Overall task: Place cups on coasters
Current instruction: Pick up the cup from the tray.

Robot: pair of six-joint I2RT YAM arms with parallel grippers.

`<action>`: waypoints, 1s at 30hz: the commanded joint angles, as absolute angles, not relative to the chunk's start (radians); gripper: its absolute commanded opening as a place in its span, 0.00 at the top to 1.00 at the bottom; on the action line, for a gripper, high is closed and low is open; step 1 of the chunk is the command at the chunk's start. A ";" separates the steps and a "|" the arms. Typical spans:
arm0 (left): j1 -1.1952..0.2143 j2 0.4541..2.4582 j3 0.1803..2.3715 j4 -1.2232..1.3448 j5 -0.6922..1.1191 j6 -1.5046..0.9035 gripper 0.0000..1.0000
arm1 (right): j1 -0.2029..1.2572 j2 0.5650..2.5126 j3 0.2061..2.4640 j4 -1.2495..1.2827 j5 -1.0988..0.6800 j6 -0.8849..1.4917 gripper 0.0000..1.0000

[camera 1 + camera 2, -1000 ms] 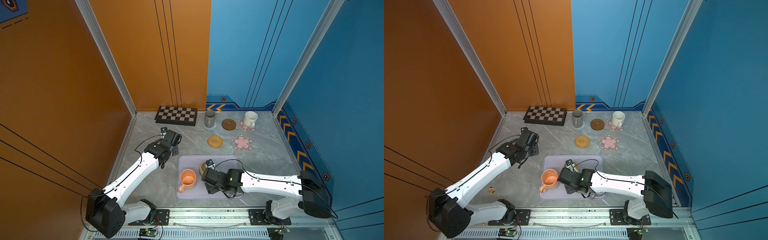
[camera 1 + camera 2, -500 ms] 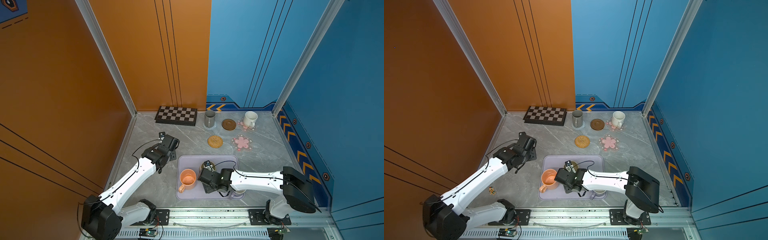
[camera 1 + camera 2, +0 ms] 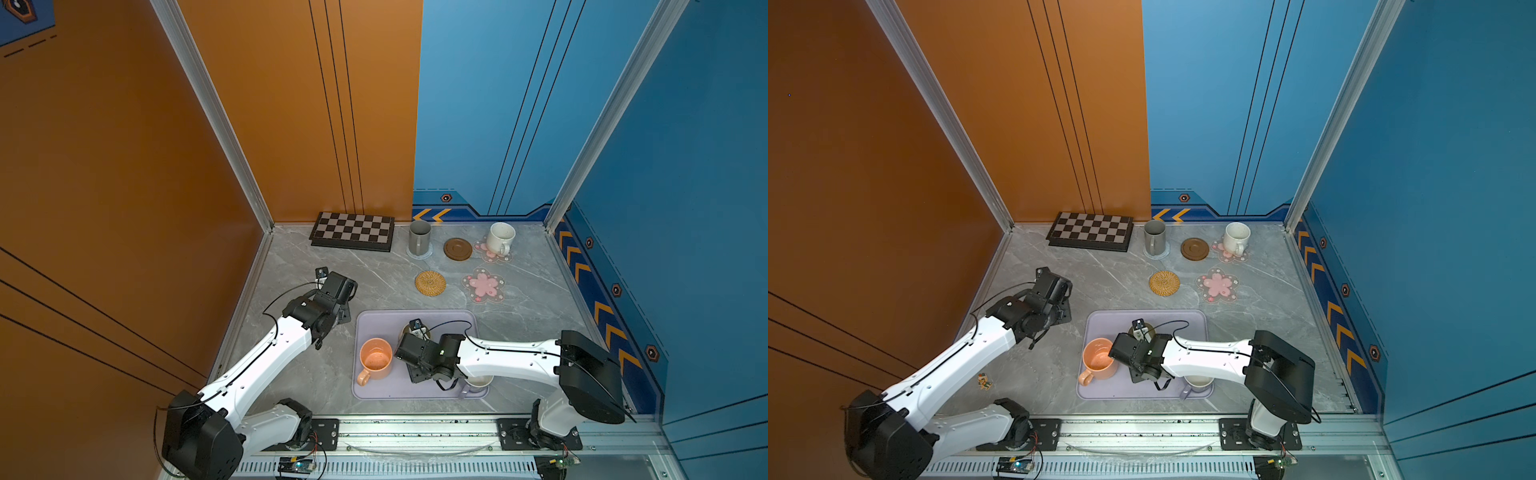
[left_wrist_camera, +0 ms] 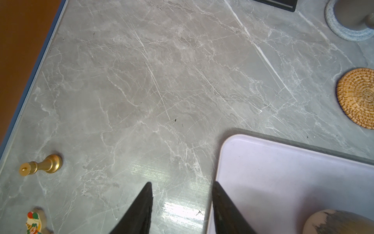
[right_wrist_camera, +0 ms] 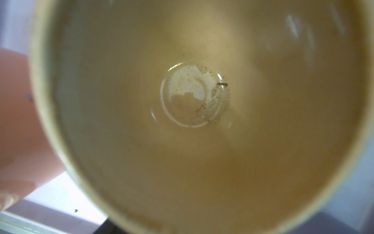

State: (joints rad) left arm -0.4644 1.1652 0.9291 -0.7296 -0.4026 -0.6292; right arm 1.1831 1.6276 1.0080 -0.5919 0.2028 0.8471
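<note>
Likely step: pick-up of rounded beige-yellow mug [image 5: 182, 141], near far edge of lavender rounded-square tray [image 3: 376, 322]. Right gripper [image 3: 409, 347] over mug mouth; jaw gap unseen, hold cannot be told. Left gripper [image 4: 182, 183] part open, empty. Next calls for: firm rim grip, lift, carry to woven tan rattan coaster [image 3: 430, 283].

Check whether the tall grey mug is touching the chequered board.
Apart. Both top views show a strip of bare tabletop between the tall grey mug and the chequered board.
</note>
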 commanded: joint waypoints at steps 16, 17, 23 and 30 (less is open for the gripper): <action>-0.456 1.185 0.922 -0.748 -0.391 -0.635 0.52 | 1.177 1.659 1.107 -0.652 0.190 0.865 0.39; -0.454 1.186 0.920 -0.748 -0.393 -0.633 0.52 | 1.176 1.663 1.109 -0.656 0.187 0.865 0.42; -0.452 1.192 0.921 -0.747 -0.391 -0.633 0.52 | 1.170 1.691 1.114 -0.672 0.160 0.868 0.59; -0.451 1.200 0.918 -0.749 -0.393 -0.630 0.52 | 1.167 1.684 1.108 -0.679 0.174 0.877 0.64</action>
State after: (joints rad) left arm -0.4614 1.1934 0.9291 -0.7296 -0.4000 -0.6296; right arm 1.1721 1.6817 1.0950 -0.6392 0.1604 0.8658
